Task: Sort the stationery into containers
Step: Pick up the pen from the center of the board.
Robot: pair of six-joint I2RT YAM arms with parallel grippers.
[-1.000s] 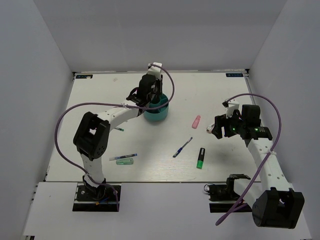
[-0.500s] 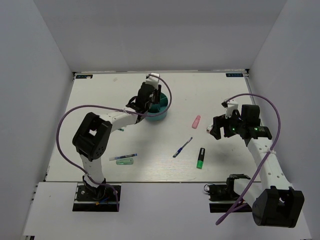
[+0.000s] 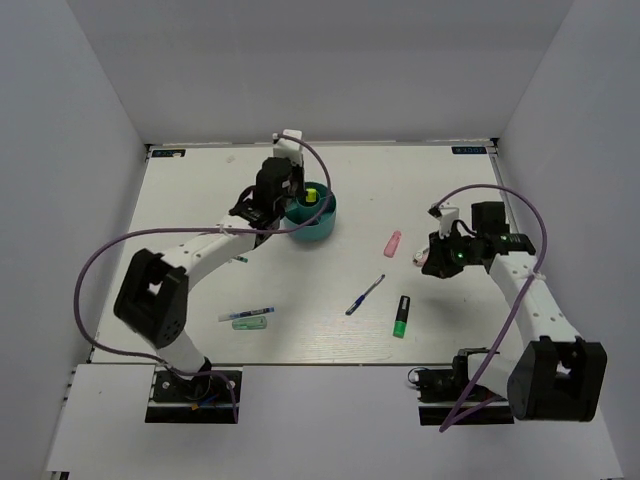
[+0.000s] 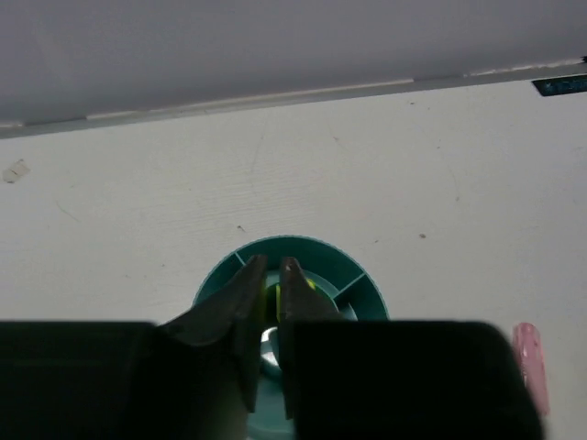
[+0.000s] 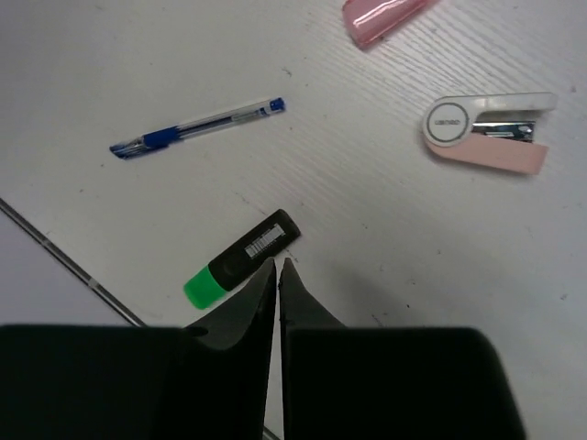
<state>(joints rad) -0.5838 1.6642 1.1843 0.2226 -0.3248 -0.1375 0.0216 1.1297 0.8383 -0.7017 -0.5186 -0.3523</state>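
Note:
The round teal container (image 3: 318,230) stands at the back of the table, with a yellow-capped marker (image 3: 311,196) upright inside it. My left gripper (image 3: 293,203) hovers at its left rim, shut and holding nothing; in the left wrist view its tips (image 4: 271,266) sit over the dividers (image 4: 353,286). On the table lie a pink highlighter (image 3: 393,243), a blue pen (image 3: 365,294), a black-and-green marker (image 3: 401,316), another blue pen (image 3: 246,313) and a mint-green marker (image 3: 250,323). My right gripper (image 5: 278,264) is shut and empty, well above the table, behind and to the right of the black-and-green marker (image 5: 243,258).
A pink-and-white stapler (image 5: 486,133) lies close to the right gripper, between it and the pink highlighter (image 5: 385,14). White walls enclose the table on three sides. The left arm's purple cable loops over the table's left part.
The left gripper opened, drew left off the container and shut again; the yellow-capped marker now shows inside. The right gripper went from open to shut, shifting slightly.

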